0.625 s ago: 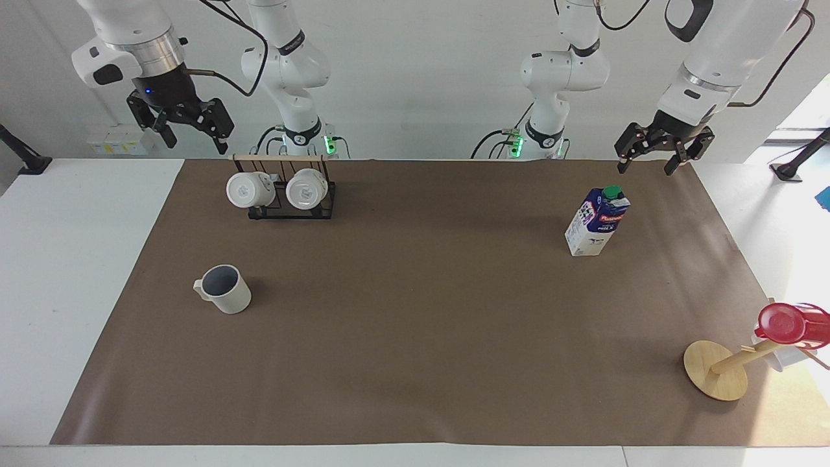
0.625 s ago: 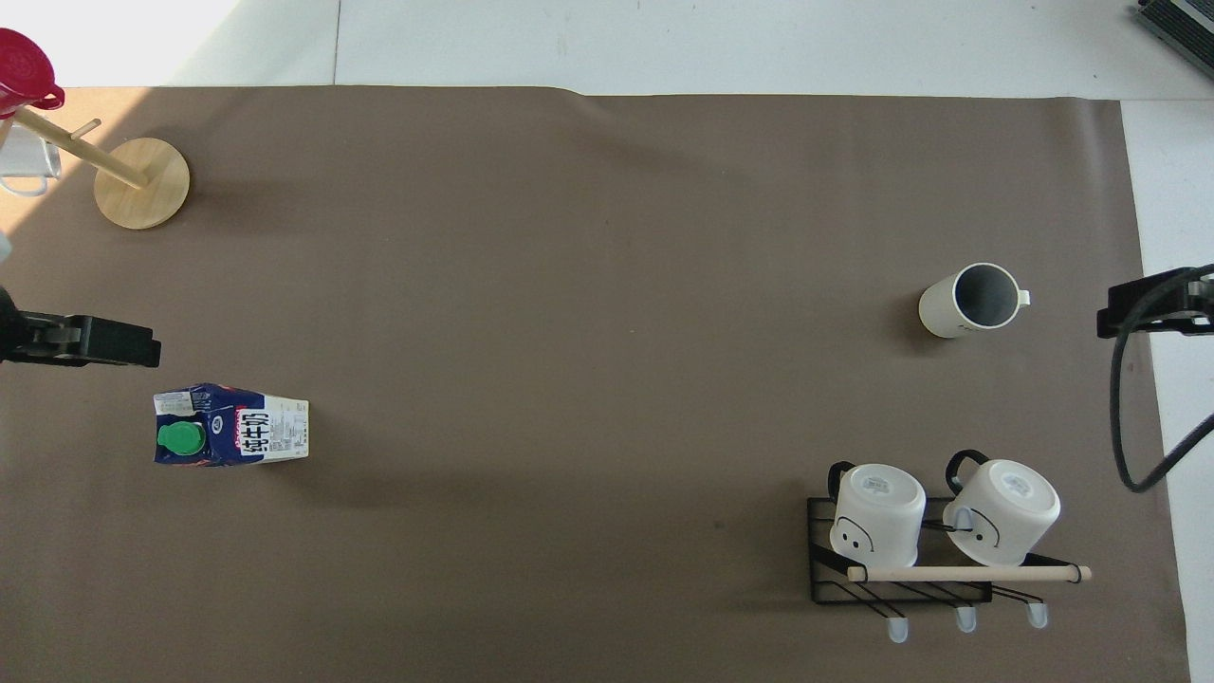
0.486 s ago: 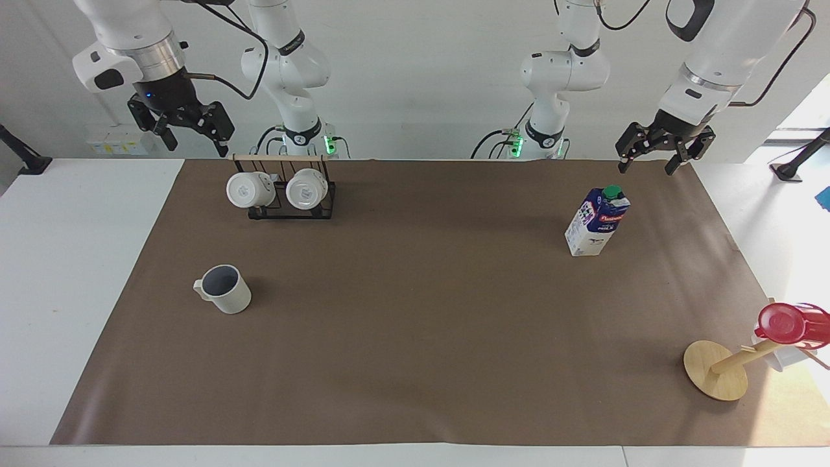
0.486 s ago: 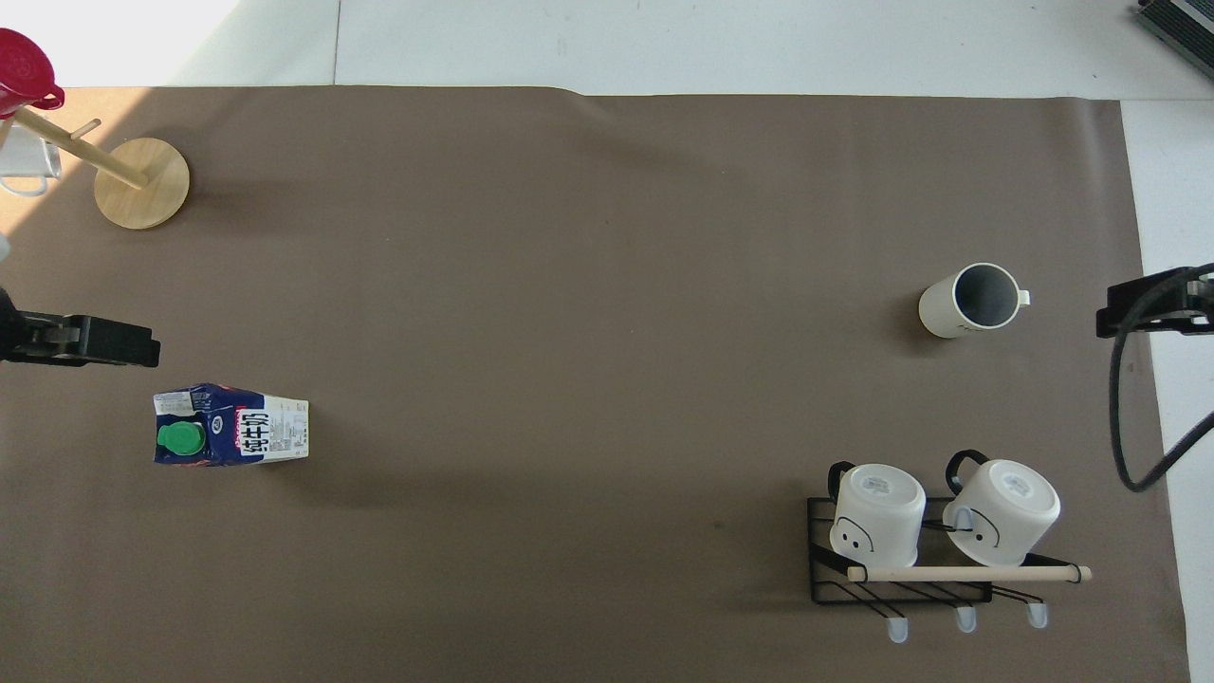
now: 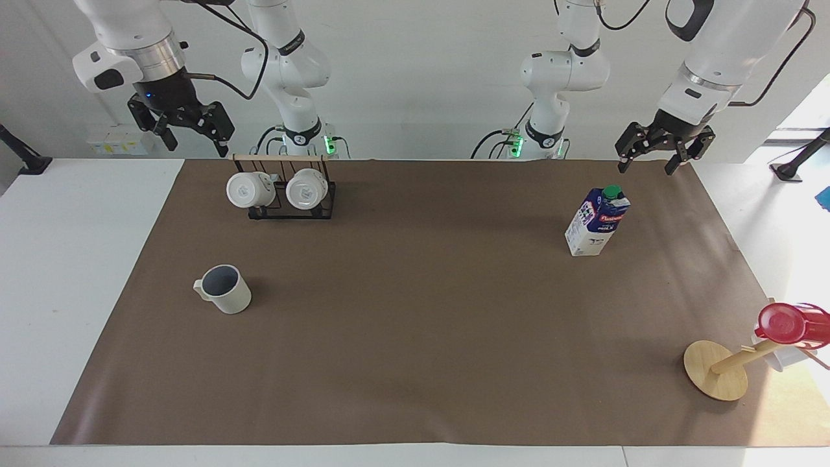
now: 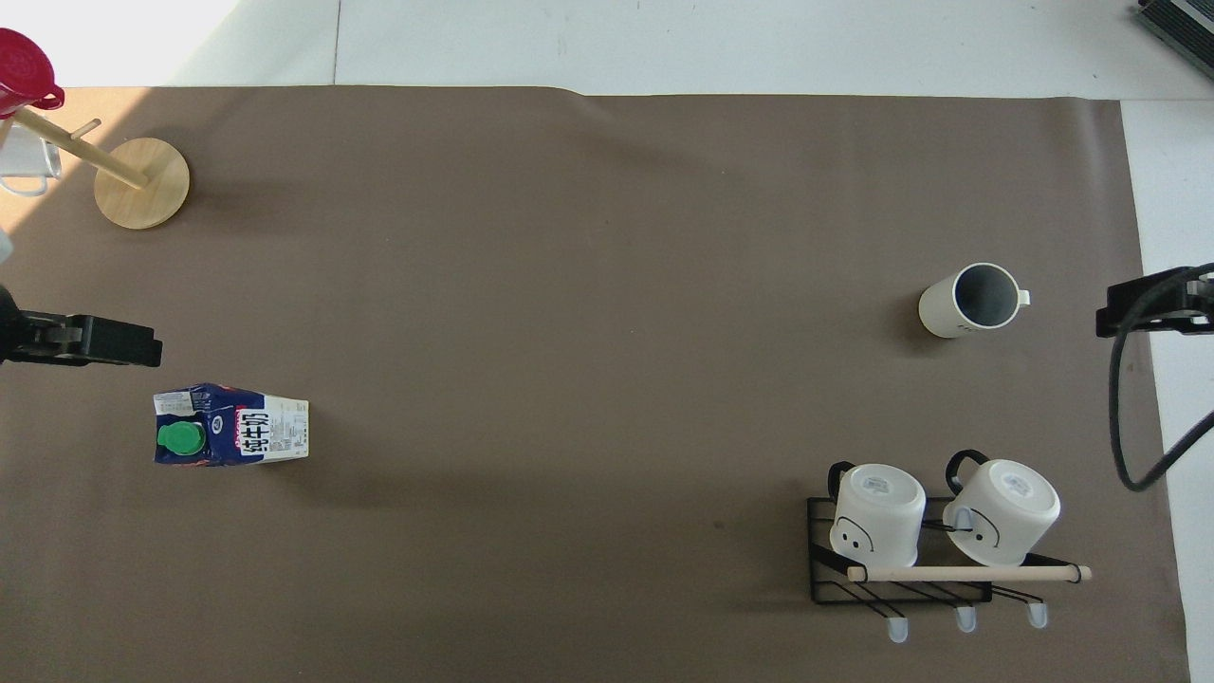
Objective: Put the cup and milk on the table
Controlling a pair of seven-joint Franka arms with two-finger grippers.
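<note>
Standing upright on the brown paper mat (image 5: 415,337), the milk carton (image 5: 597,222) sits toward the left arm's end of the table (image 5: 78,259), green cap up, nothing touching it. The left gripper (image 5: 651,166) hangs in the air above the mat's left-arm end, close to the carton but apart from it; fingers spread open, holding nothing. The smooth white cup (image 5: 224,289), grey-blue inside showing, stands upright on the mat toward the right arm's end, farther from the robots than the black wire rack (image 5: 285,194) that carries two white mugs (image 5: 250,189). The right gripper (image 5: 193,141) is raised above the table's right-arm end, level with the white cup, fingers apart and empty. A wooden mug tree (image 5: 718,370) with a red cup (image 5: 786,324) on one peg stands at the mat's corner, well apart from the carton.
</note>
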